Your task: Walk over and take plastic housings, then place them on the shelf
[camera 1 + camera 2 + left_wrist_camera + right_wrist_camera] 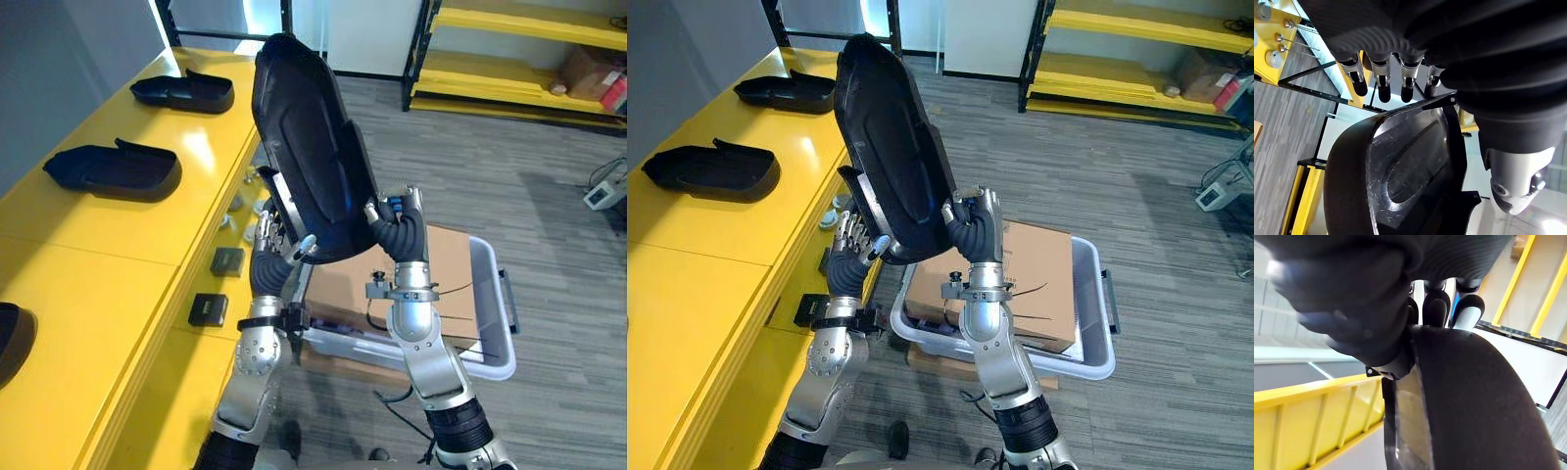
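I am holding the black plastic housing (309,147) up on end in my right hand. It is leaning a little away from me, in the air just beside the front edge of the yellow shelf (98,264).

The head views are giving me the whole layout. Two more housings are lying on the shelf, a nearer one (113,168) and a farther one (184,91). A grey bin (493,294) with a cardboard box (451,259) in it is sitting on the floor behind my arms. The left eye view is also catching a third housing (12,338) at its lower left edge.

The left wrist view is showing the housing's hollow, glossy inner side. The right wrist view is showing its matt outer curve from very close.

My left hand (276,233) is open at the lower rim, its fingers (1382,83) running fairly straight along the back and its thumb at the front. My right hand (397,227) is gripping the opposite lower edge, its fingers (1436,308) hooking over the rim.

Both forearms are rising steeply side by side, with the wrists apart.
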